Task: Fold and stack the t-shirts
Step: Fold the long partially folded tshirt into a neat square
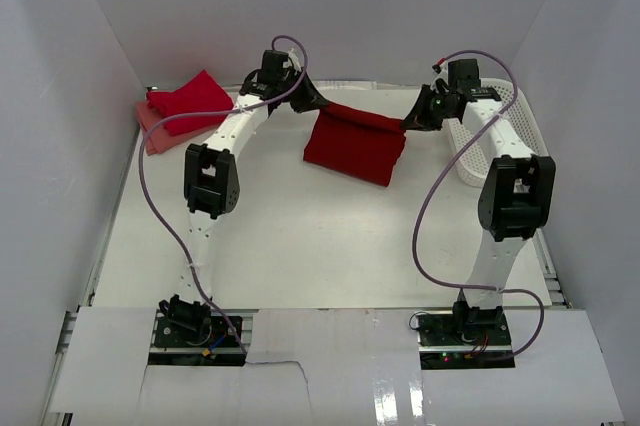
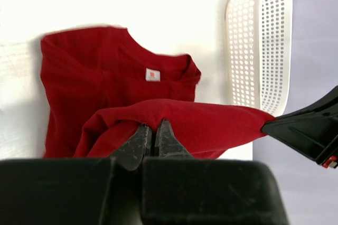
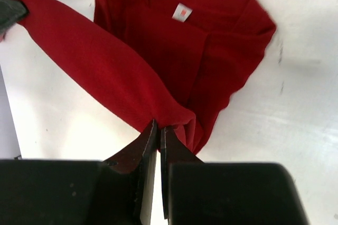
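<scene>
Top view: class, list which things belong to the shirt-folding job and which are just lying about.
Belongs to the job:
- held shirt, pinched by the left gripper and the right gripper
- folded red shirt, lying on the pink shirt

Just lying about:
- basket

The top camera looks down from far above the deep red cloth t-shirt (image 1: pixel 355 146), set back toward its near side. Both wrist cameras look down close above that t-shirt from opposite ends; all three views share it.
</scene>
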You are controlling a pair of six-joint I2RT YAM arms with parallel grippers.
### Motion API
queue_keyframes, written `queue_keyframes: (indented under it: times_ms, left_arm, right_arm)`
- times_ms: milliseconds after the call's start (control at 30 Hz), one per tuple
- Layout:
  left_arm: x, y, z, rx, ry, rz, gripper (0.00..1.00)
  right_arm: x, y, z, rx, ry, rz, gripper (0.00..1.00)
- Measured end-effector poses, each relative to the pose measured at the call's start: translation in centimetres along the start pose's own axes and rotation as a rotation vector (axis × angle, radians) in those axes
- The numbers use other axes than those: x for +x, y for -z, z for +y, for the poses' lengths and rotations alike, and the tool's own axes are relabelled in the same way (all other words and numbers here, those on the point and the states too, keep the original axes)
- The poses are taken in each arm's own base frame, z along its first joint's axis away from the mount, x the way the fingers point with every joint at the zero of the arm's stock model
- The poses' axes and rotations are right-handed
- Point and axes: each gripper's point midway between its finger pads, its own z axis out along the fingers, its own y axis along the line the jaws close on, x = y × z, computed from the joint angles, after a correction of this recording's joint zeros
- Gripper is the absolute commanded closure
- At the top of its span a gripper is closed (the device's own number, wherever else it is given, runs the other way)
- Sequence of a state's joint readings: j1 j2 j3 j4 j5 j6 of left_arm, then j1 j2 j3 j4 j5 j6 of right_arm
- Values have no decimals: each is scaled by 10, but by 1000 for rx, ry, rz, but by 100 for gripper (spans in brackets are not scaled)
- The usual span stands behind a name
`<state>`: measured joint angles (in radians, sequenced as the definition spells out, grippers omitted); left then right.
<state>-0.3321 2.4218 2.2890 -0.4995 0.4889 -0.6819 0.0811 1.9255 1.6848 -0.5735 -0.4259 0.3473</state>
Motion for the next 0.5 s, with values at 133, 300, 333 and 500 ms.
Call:
queue_keyframes:
  times_ms: [133, 300, 333, 500]
  left_arm:
    - [5, -31, 28, 28, 23, -6, 100]
    - [34, -72, 78, 37, 66, -6, 82]
    - [40, -79, 89, 36, 78, -5, 72]
    - [14, -81, 75, 153, 57, -80, 2]
  right_arm:
    - [-5, -28, -29, 13, -40, 16, 92]
    - [9, -70, -66, 28, -98, 66, 79]
    - [12, -78, -73, 32, -109, 75, 68]
    - [15, -99, -95, 47, -137, 85, 36]
